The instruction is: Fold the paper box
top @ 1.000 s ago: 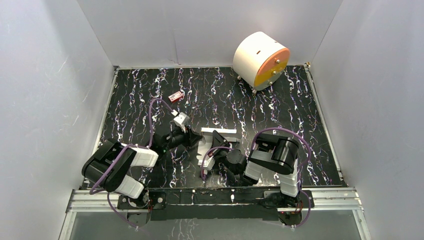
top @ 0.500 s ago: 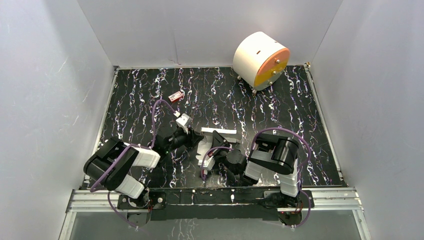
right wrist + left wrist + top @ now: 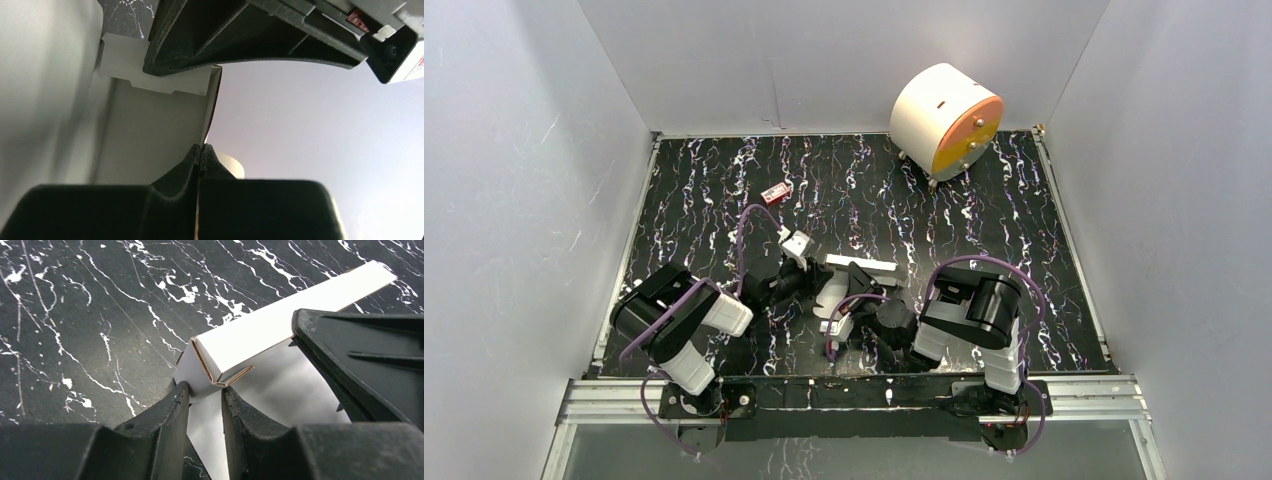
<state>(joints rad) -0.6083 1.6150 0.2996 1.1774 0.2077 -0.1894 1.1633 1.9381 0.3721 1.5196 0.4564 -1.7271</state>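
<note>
The paper box (image 3: 834,297) is white thin cardboard, partly folded, lying on the black marbled table between the two grippers. In the left wrist view one long wall (image 3: 260,335) stands folded up, its doubled corner right at my left gripper (image 3: 205,390). That gripper is open by a narrow gap and its fingertips (image 3: 181,392) straddle the corner flap's lower edge. My right gripper (image 3: 201,147) is shut on the thin edge of an upright panel of the box (image 3: 150,130). In the top view the left gripper (image 3: 807,282) and right gripper (image 3: 856,282) nearly meet over the box.
A big white cylinder with an orange face (image 3: 946,120) stands at the back right. A tiny red item (image 3: 775,193) lies at the back left of the grippers. White walls close in three sides, and a metal rail (image 3: 854,395) runs along the near edge.
The left arm has swung to the right, lowering and turning its gripper slightly at the box's left corner. The right arm and its grip have not moved.
</note>
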